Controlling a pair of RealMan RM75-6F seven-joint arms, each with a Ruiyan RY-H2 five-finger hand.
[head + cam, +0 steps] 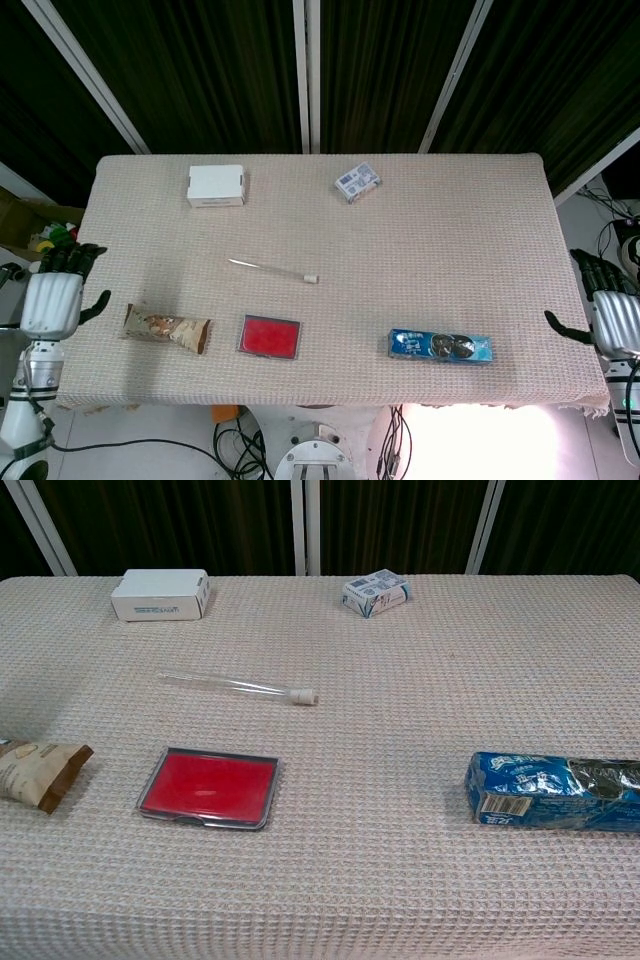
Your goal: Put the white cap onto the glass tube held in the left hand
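Both hands hang released off the woven beige tablecloth (450, 230), left hand (50, 300) at nine o'clock, right hand (612, 320) at three, while the clear glass tube (225, 684) with its white cap (305, 694) lies mid-table.

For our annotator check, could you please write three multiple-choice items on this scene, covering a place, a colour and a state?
1. Where does the glass tube lie?
A. on the table
B. in the left robot hand
C. on the red case

2. What colour is the flat case?
A. blue
B. red
C. white

3. What is the left robot hand doing?
A. gripping the tube
B. holding nothing, off the table's edge
C. pressing the white box

Answers: 1 A, the tube rests on the cloth, its white cap on its end; 2 B, its face is red; 3 B, fingers apart, beside the table.
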